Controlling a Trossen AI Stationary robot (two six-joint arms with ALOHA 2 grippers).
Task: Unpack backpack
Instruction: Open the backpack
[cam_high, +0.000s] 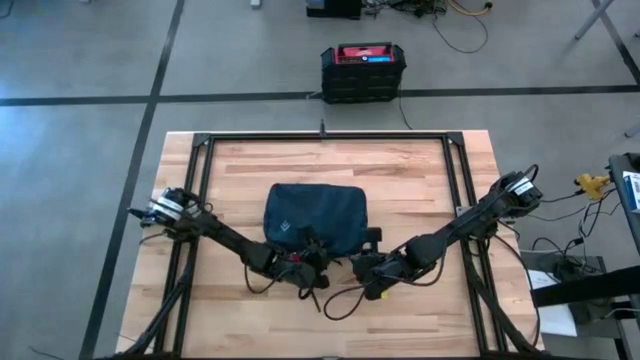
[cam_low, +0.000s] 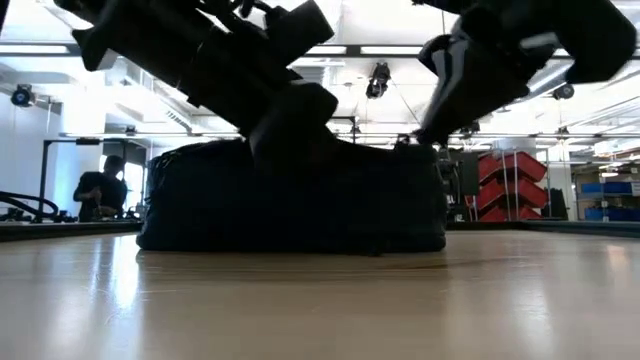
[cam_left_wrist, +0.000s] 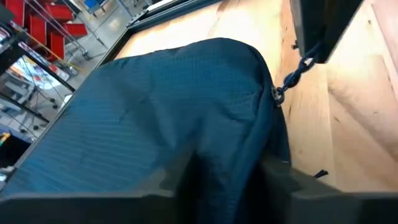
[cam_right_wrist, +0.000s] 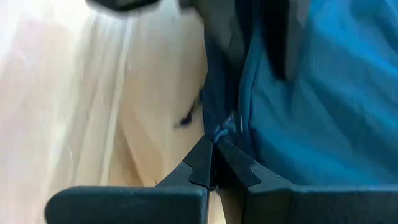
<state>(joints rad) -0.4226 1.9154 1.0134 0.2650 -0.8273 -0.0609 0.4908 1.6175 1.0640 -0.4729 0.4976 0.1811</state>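
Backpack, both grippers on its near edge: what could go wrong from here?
1. The left gripper pinches only a fold of the backpack; pulling may drag the bag instead of opening it.
2. The right gripper is shut at the bag's edge, its hold unclear; it might slip.

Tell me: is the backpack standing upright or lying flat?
Lying flat. The high view shows the backpack face up on the table, logo visible; the low view shows it long and low along the tabletop.
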